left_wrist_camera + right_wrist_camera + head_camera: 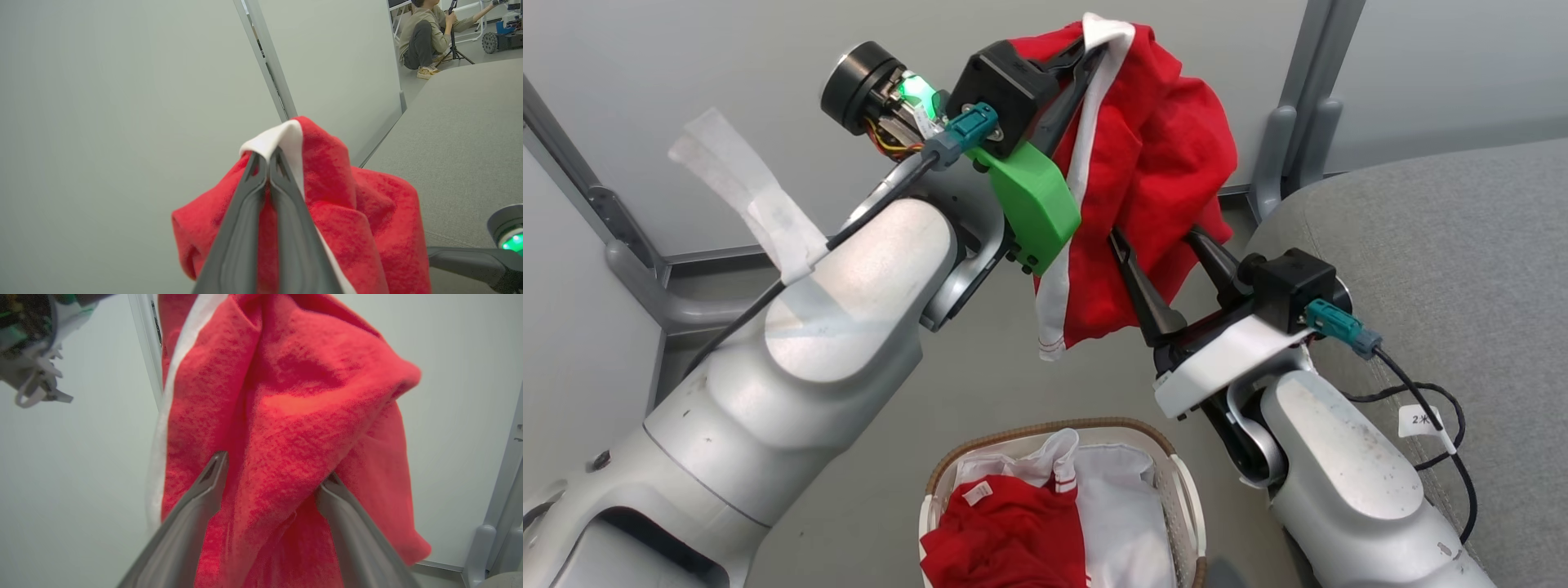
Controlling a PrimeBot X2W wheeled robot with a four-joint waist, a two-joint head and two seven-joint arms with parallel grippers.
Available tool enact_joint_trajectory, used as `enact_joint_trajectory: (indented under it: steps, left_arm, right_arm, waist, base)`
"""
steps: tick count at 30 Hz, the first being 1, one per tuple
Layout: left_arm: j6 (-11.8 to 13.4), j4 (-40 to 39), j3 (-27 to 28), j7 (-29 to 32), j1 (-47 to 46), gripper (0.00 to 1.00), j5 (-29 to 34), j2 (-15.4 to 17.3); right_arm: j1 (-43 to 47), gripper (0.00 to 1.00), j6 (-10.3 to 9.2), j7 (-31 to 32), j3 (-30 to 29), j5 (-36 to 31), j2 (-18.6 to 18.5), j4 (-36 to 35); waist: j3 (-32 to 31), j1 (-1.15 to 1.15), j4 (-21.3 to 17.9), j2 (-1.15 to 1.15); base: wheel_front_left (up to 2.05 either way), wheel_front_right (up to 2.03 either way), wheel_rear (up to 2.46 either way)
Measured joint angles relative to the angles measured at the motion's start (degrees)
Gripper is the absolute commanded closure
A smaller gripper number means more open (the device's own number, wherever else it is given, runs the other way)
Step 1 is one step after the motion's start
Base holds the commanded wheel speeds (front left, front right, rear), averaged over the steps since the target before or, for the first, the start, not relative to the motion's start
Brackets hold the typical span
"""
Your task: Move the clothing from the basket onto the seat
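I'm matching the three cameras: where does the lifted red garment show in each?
Head view: red garment top centre, hanging from the left gripper.
Left wrist view: lower centre, draped around the shut fingers.
Right wrist view: centre, seen between the fingers of the open right gripper.
Shared landmark: its white stripe.

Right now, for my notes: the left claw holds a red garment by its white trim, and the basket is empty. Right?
No: the head view shows more red clothing in the basket. The left claw holds the garment by its trim.
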Motion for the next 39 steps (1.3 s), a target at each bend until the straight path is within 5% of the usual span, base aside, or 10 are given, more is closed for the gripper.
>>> enact_joint_trajectory:
  steps: [7, 8, 14, 16, 17, 18, 20, 39]
  left_arm:
    - [0.03, -3.10, -1.00, 0.83, 1.29, 1.00, -0.30, 0.14]
    - [0.04, -3.27, -1.09, 1.01, 1.51, 1.00, -0.40, 0.19]
    - [0.99, -3.72, -0.99, 0.81, 4.10, 1.00, -1.71, 0.85]
    - [1.16, -3.75, -0.53, -0.02, 5.28, 1.00, -2.60, 0.98]
    - [1.45, -3.76, -0.31, -0.67, 5.94, 0.91, -2.89, 1.04]
    - [1.54, -3.75, -0.19, -1.18, 6.41, 0.67, -3.03, 1.13]
    - [1.60, -3.50, -0.05, -2.33, 7.88, 0.00, -3.47, 1.38]
    - [2.58, 2.54, 1.31, -13.24, 24.41, 0.00, -7.89, 0.81]
  right_arm:
    - [-2.36, 0.05, 0.00, 0.00, -0.23, -0.40, -0.02, -0.01]
    - [-2.57, 0.44, 0.00, 0.00, -0.24, -0.56, -0.02, -0.01]
    - [-2.83, 1.00, 0.00, 0.00, -0.43, -1.11, -0.02, -0.31]
    - [-2.82, 1.00, 0.00, 0.00, -0.47, -1.29, -0.02, -0.43]
    - [-2.77, 1.00, 0.00, 0.00, -0.63, -1.59, -0.02, -0.52]
    - [-2.72, 1.00, 0.00, 0.01, -0.79, -1.69, -0.02, -0.57]
    - [-2.47, 1.00, 0.00, 0.01, -1.29, -1.98, -0.02, -0.78]
    - [2.09, 1.00, 0.00, 0.01, -7.02, -8.01, -0.01, -0.57]
  waist:
    - [-0.32, 0.00, 0.74, 0.00]
    - [-0.35, 0.00, 0.76, 0.00]
    - [-0.59, 0.00, 0.68, 0.00]
    - [-0.67, 0.00, 0.59, 0.00]
    - [-0.71, 0.00, 0.53, 0.00]
    - [-0.72, 0.00, 0.49, 0.00]
    - [-0.74, 0.00, 0.36, 0.00]
    - [-0.38, 0.00, -0.42, 0.00]
  base:
    - [0.00, 0.00, 0.00]
    - [0.00, 0.00, 0.00]
    - [0.00, 0.00, 0.00]
    - [0.00, 0.00, 0.00]
    - [0.00, 0.00, 0.00]
    - [0.00, 0.00, 0.00]
    - [0.00, 0.00, 0.00]
    - [0.00, 0.00, 0.00]
